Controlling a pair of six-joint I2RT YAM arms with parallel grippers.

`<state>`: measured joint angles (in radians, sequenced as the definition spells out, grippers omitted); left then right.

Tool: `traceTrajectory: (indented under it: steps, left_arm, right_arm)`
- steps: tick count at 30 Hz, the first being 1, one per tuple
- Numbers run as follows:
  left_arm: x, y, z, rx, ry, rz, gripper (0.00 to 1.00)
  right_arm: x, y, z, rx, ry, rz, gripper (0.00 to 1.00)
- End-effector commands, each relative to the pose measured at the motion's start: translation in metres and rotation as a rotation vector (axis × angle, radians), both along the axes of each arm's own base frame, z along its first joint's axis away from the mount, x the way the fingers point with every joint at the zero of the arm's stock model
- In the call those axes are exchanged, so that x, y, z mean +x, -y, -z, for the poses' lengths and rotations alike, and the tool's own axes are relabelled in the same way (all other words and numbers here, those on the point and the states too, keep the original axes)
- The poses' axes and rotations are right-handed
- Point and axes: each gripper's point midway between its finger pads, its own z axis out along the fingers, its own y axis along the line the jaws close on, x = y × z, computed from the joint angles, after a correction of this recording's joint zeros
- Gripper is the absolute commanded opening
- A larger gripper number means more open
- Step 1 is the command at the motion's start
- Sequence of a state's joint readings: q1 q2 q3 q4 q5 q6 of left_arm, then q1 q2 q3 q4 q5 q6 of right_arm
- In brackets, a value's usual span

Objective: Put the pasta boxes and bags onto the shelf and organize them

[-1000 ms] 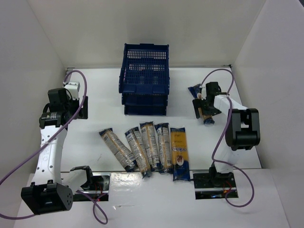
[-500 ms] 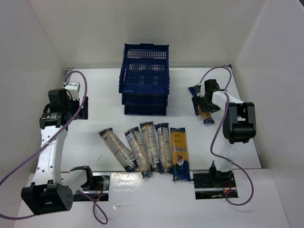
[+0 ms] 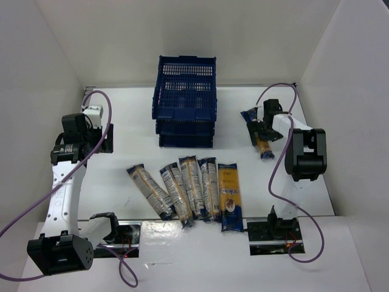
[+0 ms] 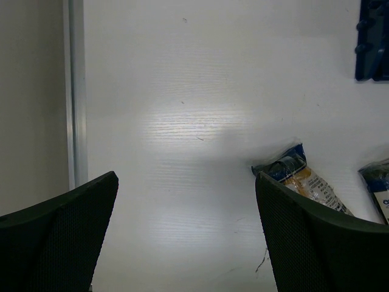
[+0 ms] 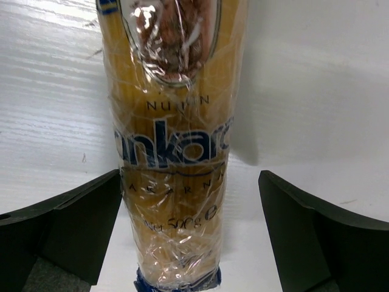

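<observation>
While the right end effector [image 3: 258,129] has realigned | fingers apart astride long clear-wrapped blue-ended spaghetti pack [image 5: 173,121], right-centre of frame | grasp likely next, then dark blue lattice-mesh shelf [image 3: 185,100], upper centre | left end effector [image 4: 186,201] apart.

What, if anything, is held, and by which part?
Nothing. The open right end effector straddles the yellow plastic-wrapped spaghetti pack, untouched; the left end effector is empty.

My white table [image 3: 121,115]: blue shelf [image 3: 185,103] at back, 5 pasta packs [image 3: 193,187] nr front, 6th pack [image 5: 173,152] far rt.
</observation>
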<state>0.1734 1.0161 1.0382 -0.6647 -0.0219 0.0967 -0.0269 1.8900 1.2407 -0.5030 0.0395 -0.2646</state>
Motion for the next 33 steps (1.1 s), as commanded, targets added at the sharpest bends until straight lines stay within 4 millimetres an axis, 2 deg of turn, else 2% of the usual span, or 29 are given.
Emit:
traceTrajectory:
  steps: [1,4,6,10,11,12,13,14,15,16,19,22,24,26,27,29,33]
  left_arm:
    - [0.004,0.002,-0.005,-0.018,0.037,-0.002,0.99]
    - [0.004,0.002,-0.005,-0.018,0.037,-0.002,0.99]
    - [0.004,0.002,-0.005,-0.018,0.037,-0.002,0.99]
    - [0.004,0.002,-0.005,-0.018,0.037,-0.002,0.99]
    - [0.004,0.002,-0.005,-0.018,0.037,-0.002,0.99]
    - [0.004,0.002,-0.005,-0.018,0.037,-0.002,0.99]
    - [0.004,0.002,-0.005,-0.018,0.037,-0.002,0.99]
    - [0.004,0.002,-0.005,-0.018,0.037,-0.002,0.99]
    - [0.004,0.002,-0.005,-0.018,0.037,-0.002,0.99]
    - [0.004,0.002,-0.005,-0.018,0.037,-0.002,0.99]
    - [0.004,0.001,-0.005,-0.011,0.036,0.004,0.99]
    - [0.004,0.001,-0.005,-0.011,0.036,0.004,0.99]
    - [0.004,0.001,-0.005,-0.011,0.036,0.004,0.99]
    - [0.004,0.003,-0.005,-0.017,0.037,0.011,0.99]
    - [0.004,0.003,-0.005,-0.017,0.037,0.011,0.99]
    - [0.004,0.003,-0.005,-0.017,0.037,0.011,0.99]
    - [0.004,0.003,-0.005,-0.017,0.037,0.011,0.99]
  right_arm:
    - [0.010,-0.001,0.004,0.016,-0.012,-0.034,0.99]
    - [0.006,-0.007,0.010,0.051,-0.052,-0.059,0.94]
    - [0.001,-0.011,0.021,0.072,-0.096,-0.077,0.91]
    - [-0.002,-0.017,0.024,0.104,-0.119,-0.099,0.74]
    - [-0.003,-0.019,0.028,0.114,-0.127,-0.101,0.58]
    - [-0.005,-0.021,0.028,0.123,-0.137,-0.114,0.49]
    - [-0.008,-0.021,0.028,0.124,-0.149,-0.113,0.34]
    - [-0.009,-0.019,0.028,0.113,-0.151,-0.098,0.00]
    - [-0.009,-0.019,0.028,0.113,-0.151,-0.098,0.00]
    - [-0.012,-0.015,0.021,0.112,-0.126,-0.090,0.00]
    - [-0.010,-0.023,-0.007,0.147,-0.044,-0.112,0.00]
    - [0.002,-0.029,-0.076,0.166,0.133,-0.129,0.00]
    - [0.009,-0.037,-0.112,0.201,0.210,-0.143,0.00]
    - [0.009,-0.039,-0.138,0.215,0.256,-0.137,0.00]
    - [0.011,-0.044,-0.163,0.233,0.320,-0.160,0.00]
    - [0.006,-0.047,-0.184,0.247,0.358,-0.163,0.00]
    - [0.000,-0.050,-0.208,0.255,0.404,-0.168,0.00]
